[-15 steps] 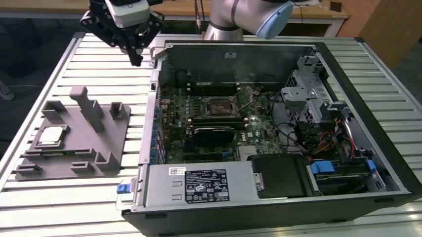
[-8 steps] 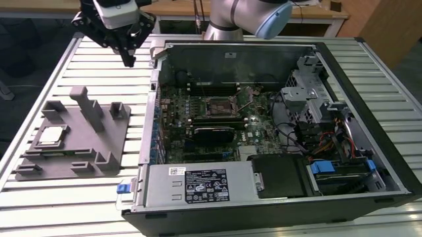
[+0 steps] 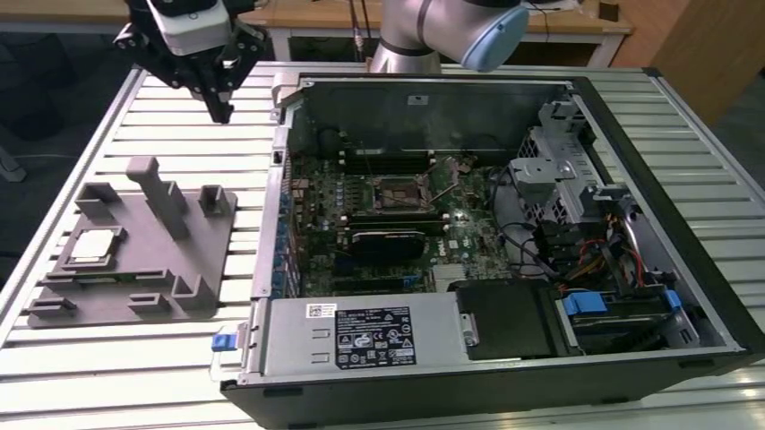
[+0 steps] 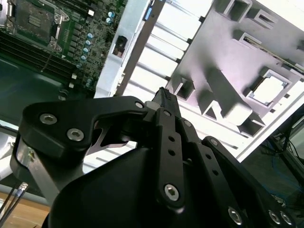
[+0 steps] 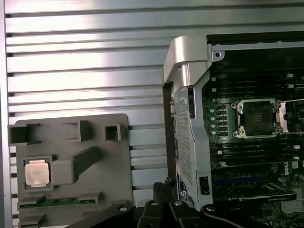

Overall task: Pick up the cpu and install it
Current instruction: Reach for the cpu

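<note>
The cpu (image 3: 93, 246), a flat square with a pale metal top, lies in a recess of the matte grey plastic tray (image 3: 197, 269) on the ribbed aluminium tabletop (image 3: 167, 134). The black pincer (image 3: 221, 113) hangs over bare slats with its fingers pressed together on nothing (well apart from the cpu), near a corner of the open computer case (image 3: 682, 179).

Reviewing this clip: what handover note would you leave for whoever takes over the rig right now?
Claw: shut, empty, above the slatted metal table, touching nothing.
Small square silvery cpu: lying in its recess in the grey plastic fixture tray.
Motherboard socket inside the black computer case: looks empty.
Done: nothing visible.
Left: pick-up and install.
</note>
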